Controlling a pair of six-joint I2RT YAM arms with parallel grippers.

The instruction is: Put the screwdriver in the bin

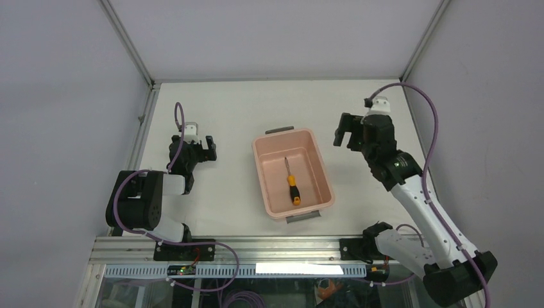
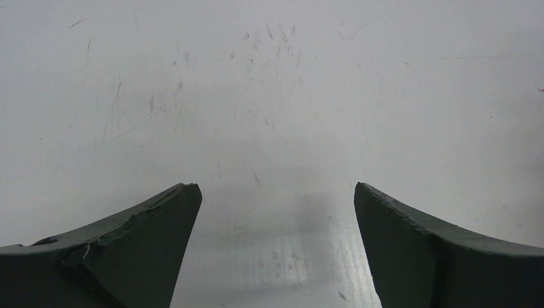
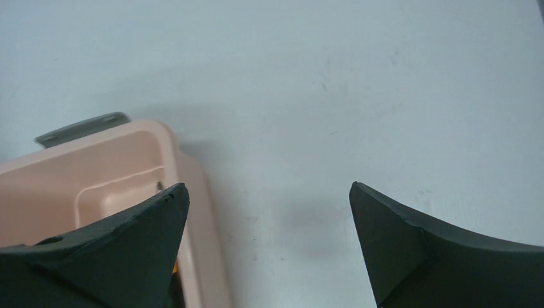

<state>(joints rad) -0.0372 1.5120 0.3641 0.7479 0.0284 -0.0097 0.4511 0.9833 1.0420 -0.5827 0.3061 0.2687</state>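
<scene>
While the screwdriver [image 1: 292, 185] lies inside the bin [image 1: 325, 170] at the middle of the bench [image 1: 244, 109], the right hand [image 1: 345, 136] hovers beside the bin, wide apart, empty; the left hand [image 1: 209, 149], near the left edge, gapes empty too.

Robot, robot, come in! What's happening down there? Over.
Left pincer open, empty. Right pincer open, empty, beside the bin. Screwdriver lying inside the bin. Nothing in the way.
</scene>
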